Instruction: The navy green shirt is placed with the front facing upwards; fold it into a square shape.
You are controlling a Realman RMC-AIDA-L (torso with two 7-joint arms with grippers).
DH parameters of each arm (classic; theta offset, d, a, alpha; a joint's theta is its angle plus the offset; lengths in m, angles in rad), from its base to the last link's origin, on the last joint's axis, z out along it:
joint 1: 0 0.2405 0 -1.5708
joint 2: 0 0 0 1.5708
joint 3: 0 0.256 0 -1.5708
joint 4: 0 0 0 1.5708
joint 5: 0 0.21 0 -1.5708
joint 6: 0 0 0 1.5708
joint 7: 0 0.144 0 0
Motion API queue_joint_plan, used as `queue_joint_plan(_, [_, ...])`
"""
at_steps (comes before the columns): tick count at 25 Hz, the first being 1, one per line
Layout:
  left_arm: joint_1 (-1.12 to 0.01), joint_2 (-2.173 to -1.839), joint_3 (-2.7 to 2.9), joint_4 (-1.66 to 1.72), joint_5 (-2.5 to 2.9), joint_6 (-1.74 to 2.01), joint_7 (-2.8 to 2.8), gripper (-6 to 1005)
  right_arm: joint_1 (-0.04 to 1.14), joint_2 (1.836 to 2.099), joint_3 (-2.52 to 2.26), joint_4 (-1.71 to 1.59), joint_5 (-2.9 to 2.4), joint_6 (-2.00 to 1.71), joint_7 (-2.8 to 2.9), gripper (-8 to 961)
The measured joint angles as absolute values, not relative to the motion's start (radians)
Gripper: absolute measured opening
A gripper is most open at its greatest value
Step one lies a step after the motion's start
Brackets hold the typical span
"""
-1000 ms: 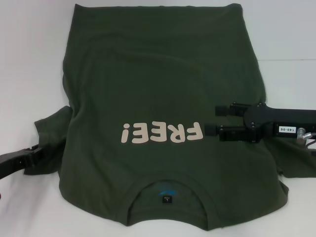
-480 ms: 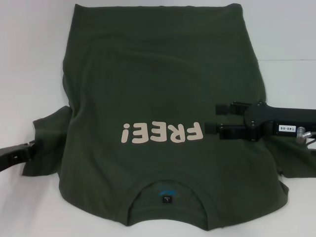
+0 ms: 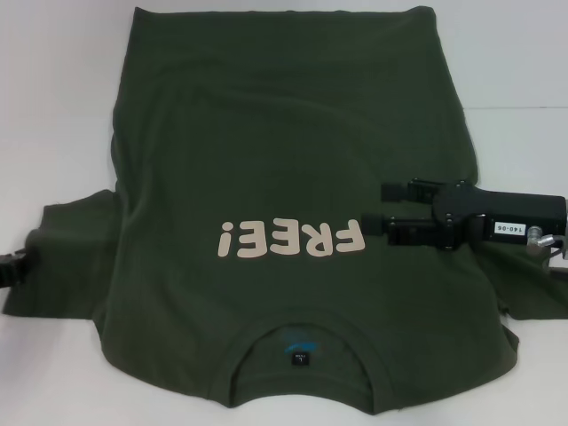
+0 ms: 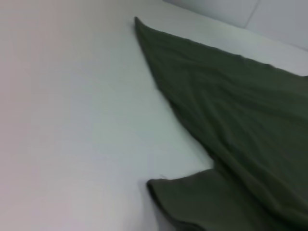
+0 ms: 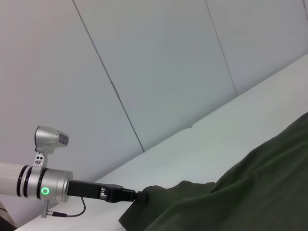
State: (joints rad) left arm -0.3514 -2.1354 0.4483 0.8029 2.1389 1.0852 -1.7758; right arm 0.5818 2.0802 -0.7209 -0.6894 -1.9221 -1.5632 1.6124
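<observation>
pulled outward, left end effector [image 3: 12, 266] grips the navy green shirt [image 3: 284, 177] sleeve; right end effector [image 3: 388, 209] hovers, jaws apart.

This is looking like a robot test lab or staged recording booth rather than a home or a shop. A plain white worktop [image 3: 62, 106] is filling the head view and carrying only the navy green shirt [image 3: 293, 160], which is lying spread flat as a test piece. Pale, seamed wall panels [image 5: 159, 62] are rising directly behind the worktop's far edge in the right wrist view, enclosing the space like a booth. A black robot arm is reaching over the cloth and wearing a small printed number label [image 3: 512, 229], and the other arm's silver wrist is glowing with a green status light [image 5: 44, 190].
</observation>
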Motion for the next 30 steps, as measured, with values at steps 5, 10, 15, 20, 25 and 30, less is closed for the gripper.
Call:
queue_joint_plan(5, [-0.366,-2.121,0.447,0.809,2.150,1.053,-1.776,4,0.585,2.083,-0.721,-0.689,-1.922,-1.563,1.619,863])
queue_joint_plan(10, [-0.382,-2.108,0.435,0.813,2.151,1.046,-1.776,12,0.586,2.084,-0.721,-0.689,-1.922,-1.563,1.622,862])
queue_joint_plan(15, [-0.390,-2.101,0.428,0.832,2.151,1.045,-1.776,20,0.587,2.085,-0.721,-0.687,-1.922,-1.564,1.624,860])
queue_joint_plan(20, [-0.392,-2.094,0.425,0.844,2.153,1.035,-1.776,28,0.588,2.086,-0.721,-0.685,-1.922,-1.566,1.625,858])
queue_joint_plan(25, [-0.400,-2.091,0.425,0.848,2.178,1.009,-1.776,36,0.589,2.086,-0.721,-0.676,-1.922,-1.567,1.625,857])
queue_joint_plan(30, [-0.408,-2.088,0.427,0.861,2.180,1.000,-1.773,44,0.589,2.086,-0.721,-0.675,-1.922,-1.569,1.626,855])
